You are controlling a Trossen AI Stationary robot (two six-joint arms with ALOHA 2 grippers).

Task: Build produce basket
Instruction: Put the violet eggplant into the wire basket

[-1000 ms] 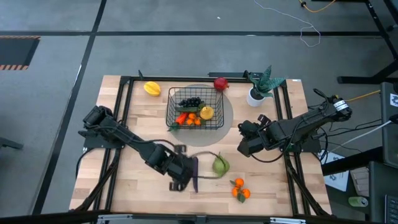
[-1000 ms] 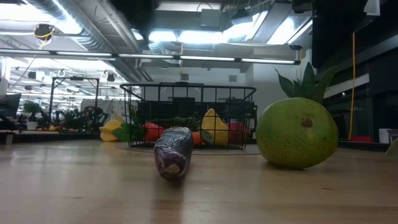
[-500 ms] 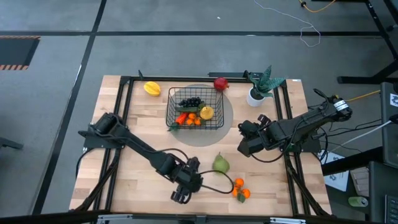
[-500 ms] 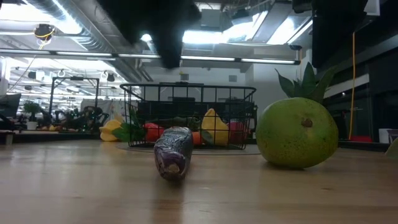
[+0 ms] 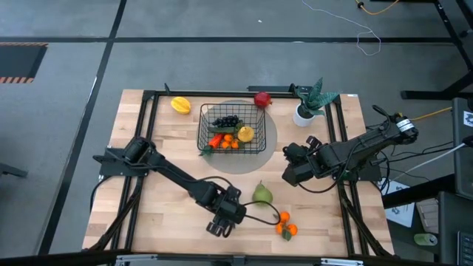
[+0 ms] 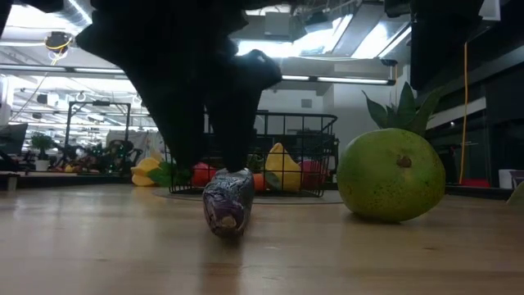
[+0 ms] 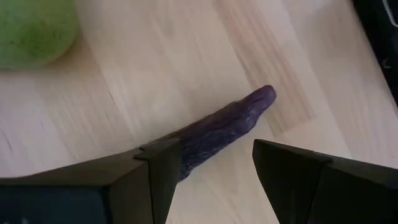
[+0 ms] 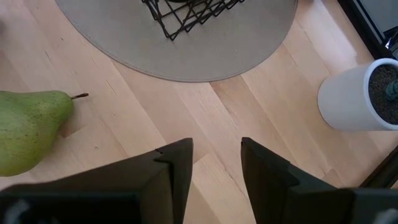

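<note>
A purple eggplant (image 7: 227, 124) lies on the wooden table near its front edge, also seen in the low view (image 6: 228, 201). My left gripper (image 7: 214, 155) hangs open just over it (image 5: 222, 222), a finger on each side, and one finger (image 7: 155, 171) hides the eggplant's far end. The black wire basket (image 5: 233, 129) stands on a round grey mat and holds grapes, carrots and a yellow fruit. A green pear (image 5: 261, 195) lies right of the left gripper. My right gripper (image 5: 292, 174) waits open over the table's right part, nothing between its fingers (image 8: 214, 155). My left gripper comes at the eggplant from above, slanting down, with its fingers across it. One finger (image 7: 155, 171) stands over the eggplant's end and covers that spot. Whether it touches the eggplant I cannot tell. The eggplant lies flat on the table.
Tangerines (image 5: 285, 227) lie at the front right. A yellow fruit (image 5: 180, 105) and a red fruit (image 5: 261, 99) lie at the far edge beside the basket. A white-potted plant (image 5: 310, 103) stands at the far right. Bare wood spreads to the left.
My left gripper has come down toward the table's near edge onto the eggplant and has rolled about its own axis, so that its fingers now straddle it. The eggplant has stayed where it was.
</note>
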